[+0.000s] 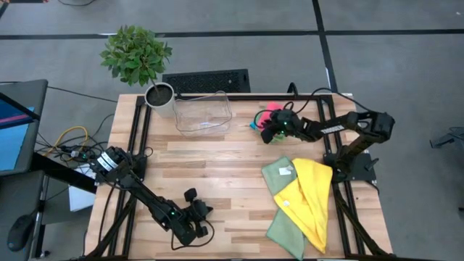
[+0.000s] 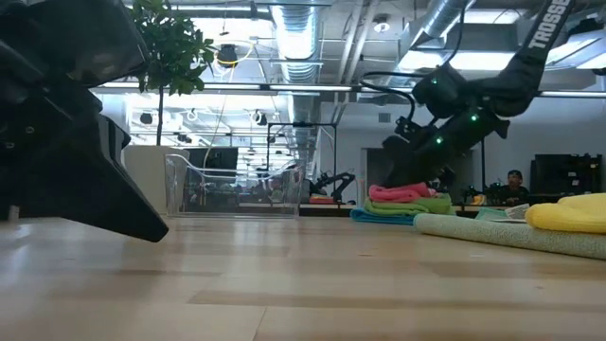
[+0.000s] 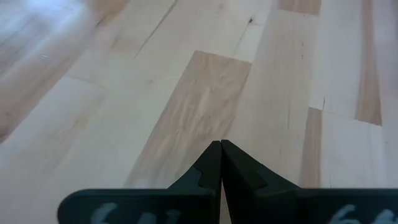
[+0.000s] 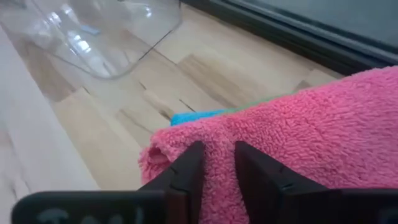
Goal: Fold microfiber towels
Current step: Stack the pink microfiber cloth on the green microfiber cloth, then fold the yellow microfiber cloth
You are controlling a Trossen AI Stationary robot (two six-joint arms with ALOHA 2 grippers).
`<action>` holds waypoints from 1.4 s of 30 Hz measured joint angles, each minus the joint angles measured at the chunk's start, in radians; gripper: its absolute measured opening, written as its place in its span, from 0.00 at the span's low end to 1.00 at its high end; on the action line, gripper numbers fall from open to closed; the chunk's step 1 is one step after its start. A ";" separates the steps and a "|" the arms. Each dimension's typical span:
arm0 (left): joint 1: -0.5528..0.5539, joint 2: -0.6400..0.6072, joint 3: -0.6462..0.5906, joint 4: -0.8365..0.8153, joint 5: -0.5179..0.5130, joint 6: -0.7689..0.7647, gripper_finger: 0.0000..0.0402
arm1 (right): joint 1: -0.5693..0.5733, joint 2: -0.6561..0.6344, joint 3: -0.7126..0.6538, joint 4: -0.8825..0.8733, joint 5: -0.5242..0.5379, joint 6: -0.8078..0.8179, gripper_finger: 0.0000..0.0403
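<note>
Nearest the low camera, the left gripper (image 2: pixel 76 142) was by the near edge of the wooden table (image 1: pixel 217 174), a little left of the middle, resting low over bare planks. Its fingers (image 3: pixel 211 165) were clenched tip to tip, grasping nothing.

At the far right of the table, the right gripper (image 1: pixel 270 132) stood at a small stack of folded towels. The pink towel (image 4: pixel 298 143) lay on top, with a bright green towel (image 2: pixel 412 206) under it and a blue towel (image 4: pixel 193 116) at the bottom. In the right wrist view, the two fingers (image 4: pixel 186 168) rested on the pink towel's pile with a narrow gap between them. Whether they were pinching any cloth could not be told.

Near and right of that stack, a yellow towel (image 1: pixel 312 199) lay partly folded across a pale sage green towel (image 1: pixel 279 181) spread flat. A small white tag (image 1: pixel 286 171) showed where the two met.

A clear plastic bin (image 1: pixel 203 114) stood at the far edge, left of the stack. A potted plant (image 1: pixel 141 61) stood at the far left corner. A dark keyboard (image 1: pixel 206 80) lay just beyond the far edge.

Beyond the table was an open room with exposed ceiling ducts (image 2: pixel 303 38). A person (image 2: pixel 512 187) sat in the distance at the right.
</note>
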 joint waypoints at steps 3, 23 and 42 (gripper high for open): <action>0.000 0.000 0.000 0.003 0.000 -0.004 0.00 | -0.009 0.017 0.004 -0.004 -0.017 0.001 0.25; 0.094 0.000 0.002 0.252 0.009 0.219 0.30 | 0.166 -0.542 0.358 -1.371 -0.023 0.249 0.44; 0.234 0.001 0.003 0.592 0.410 0.400 0.47 | 0.737 -0.282 0.276 -1.623 0.181 0.803 0.52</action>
